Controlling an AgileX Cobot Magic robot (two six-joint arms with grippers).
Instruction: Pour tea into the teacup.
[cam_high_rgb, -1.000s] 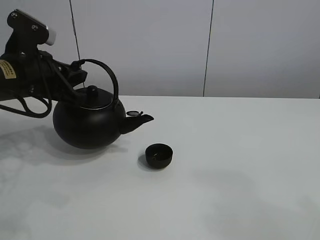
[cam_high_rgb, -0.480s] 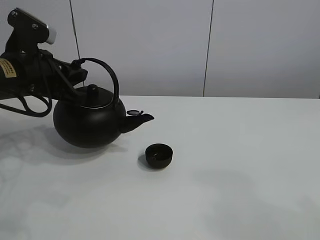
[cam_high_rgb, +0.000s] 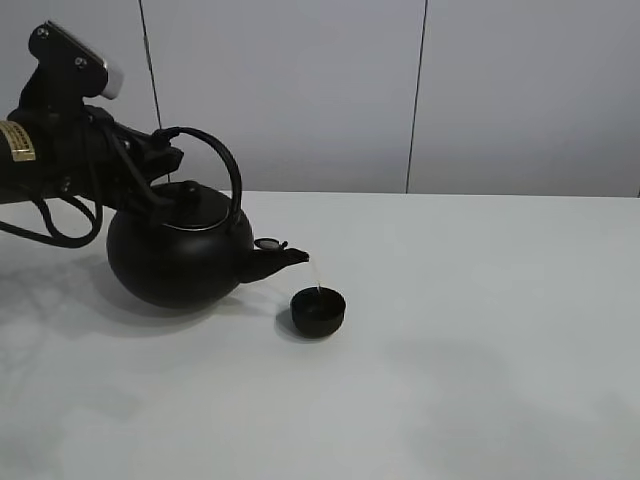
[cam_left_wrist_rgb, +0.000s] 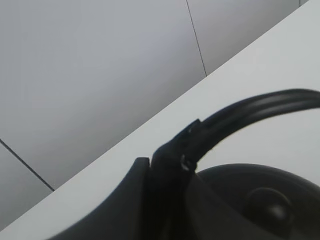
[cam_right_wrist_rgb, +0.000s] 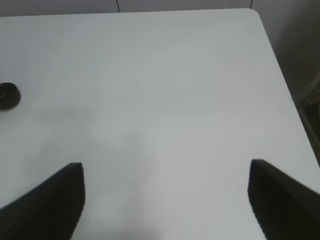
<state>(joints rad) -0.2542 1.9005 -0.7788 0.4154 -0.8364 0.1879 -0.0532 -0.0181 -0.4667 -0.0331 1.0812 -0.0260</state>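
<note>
Kettle (cam_high_rgb: 180, 258) now tipped, tea stream (cam_high_rgb: 314, 276) reaching teacup (cam_high_rgb: 318, 310), my left gripper (cam_high_rgb: 160, 152) clamped on handle (cam_high_rgb: 228, 165), teacup beyond spout (cam_high_rgb: 285, 257), my right gripper (cam_right_wrist_rgb: 165, 167) spread, empty.

Kettle (cam_high_rgb: 175, 265) matte black; teacup (cam_high_rgb: 318, 310) black; table (cam_high_rgb: 480, 350) plain white; wall (cam_high_rgb: 300, 90) pale grey

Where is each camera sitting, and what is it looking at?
Exterior high: up high in front, facing the wall across the white table; shows the left hand tipping the kettle over the teacup.
Left wrist: rides behind the left hand, looking at the kettle's handle and lid knob.
Right wrist: rides behind the right hand, which is open, looking down at the table.
Shared: exterior high and right wrist both show the teacup.
</note>
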